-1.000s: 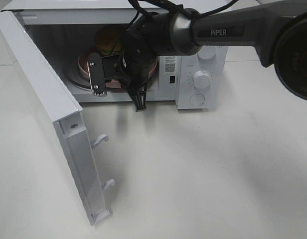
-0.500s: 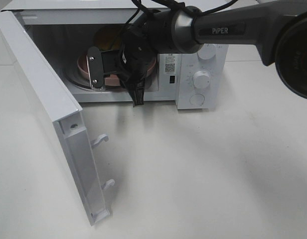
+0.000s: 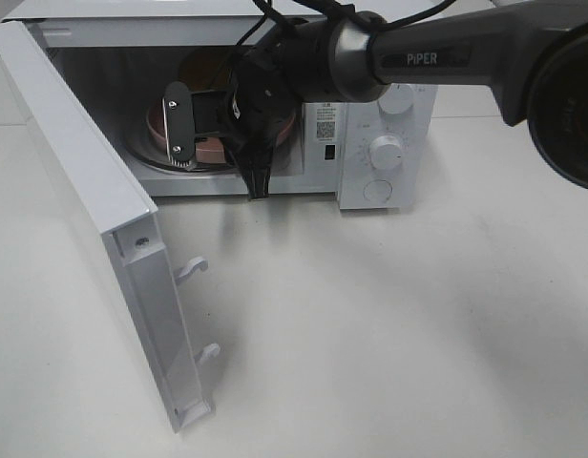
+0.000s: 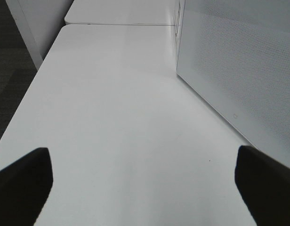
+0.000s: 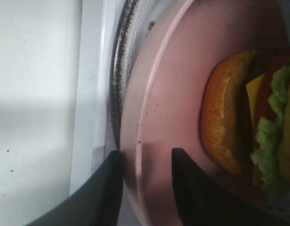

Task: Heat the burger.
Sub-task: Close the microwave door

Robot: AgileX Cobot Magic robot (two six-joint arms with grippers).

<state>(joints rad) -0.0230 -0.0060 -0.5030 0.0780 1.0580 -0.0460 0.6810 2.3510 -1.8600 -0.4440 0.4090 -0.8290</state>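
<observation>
- The white table [image 3: 399, 334] is seen bearing a white microwave [image 3: 356, 205], whose door [image 3: 84, 191] is swung wide open on the left of the high view.
- The right arm [image 3: 437, 57] is stretched across into the oven's cavity. The dials [image 3: 387, 151] on the panel are shown by the high view only.
- A round pink plate [image 5: 182, 70] is set on the glass turntable [image 5: 117, 70] inside the cavity.
- The burger [image 5: 227, 117] is laid on that plate, inside the microwave. In the high view it is largely hidden behind the arm. In the right wrist view a golden-brown bun, yellow cheese, red tomato and frilly green lettuce are shown.
- The right gripper [image 5: 146, 157] is parted part-way. Its two dark fingers [image 5: 192, 197] are placed astride the plate's rim, one on each side. Plate is seen between rim and inner finger, so nothing is clamped.
- The left gripper [image 4: 142, 176] is shown by its own wrist view alone. Its fingertips are spread wide above the table beside the door, and nothing is held.
</observation>
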